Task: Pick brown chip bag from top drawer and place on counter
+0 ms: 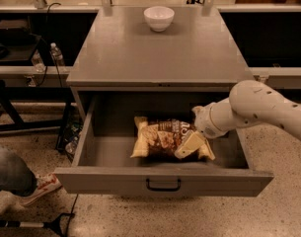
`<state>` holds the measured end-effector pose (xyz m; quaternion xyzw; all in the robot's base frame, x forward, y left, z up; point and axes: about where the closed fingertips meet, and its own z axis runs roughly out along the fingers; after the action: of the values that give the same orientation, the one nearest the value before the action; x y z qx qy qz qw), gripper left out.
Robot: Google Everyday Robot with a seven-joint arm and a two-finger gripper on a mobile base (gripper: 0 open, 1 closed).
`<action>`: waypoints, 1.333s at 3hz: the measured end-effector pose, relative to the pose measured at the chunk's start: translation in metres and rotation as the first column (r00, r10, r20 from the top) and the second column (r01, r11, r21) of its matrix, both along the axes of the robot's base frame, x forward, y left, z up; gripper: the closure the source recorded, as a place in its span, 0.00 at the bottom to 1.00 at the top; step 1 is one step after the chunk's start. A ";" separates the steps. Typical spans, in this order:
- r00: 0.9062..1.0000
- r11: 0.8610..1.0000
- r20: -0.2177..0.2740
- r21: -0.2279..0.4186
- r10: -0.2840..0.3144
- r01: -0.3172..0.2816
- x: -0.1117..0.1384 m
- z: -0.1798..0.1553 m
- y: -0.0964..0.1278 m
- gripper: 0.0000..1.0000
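The brown chip bag [157, 139] lies flat inside the open top drawer [115, 177], right of its middle. It has a dark middle and pale yellow ends. The drawer is pulled fully out, and its black handle [163, 185] sits at the front centre. My gripper [189, 145] reaches in from the right on a white arm [258, 110]. It is down over the bag's right end and hides part of the lettering. The grey counter [155, 58] is above the drawer.
A white bowl [159, 18] stands at the back of the counter. A person's leg and shoe [39, 186] are on the floor at the lower left. A water bottle [56, 55] stands on dark shelving to the left. A speckled floor surrounds the cabinet.
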<state>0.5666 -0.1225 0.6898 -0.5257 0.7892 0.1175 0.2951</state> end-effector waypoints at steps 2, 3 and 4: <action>0.999 0.997 -0.043 0.074 0.018 -0.015 0.009 -0.033 0.015 0.00; 0.995 0.993 -0.090 0.119 0.034 -0.023 0.008 -0.049 0.019 0.00; 0.991 0.987 -0.129 0.156 0.047 -0.026 0.005 -0.058 0.019 0.18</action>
<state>0.5717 -0.1034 0.6322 -0.5069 0.7858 0.2180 0.2795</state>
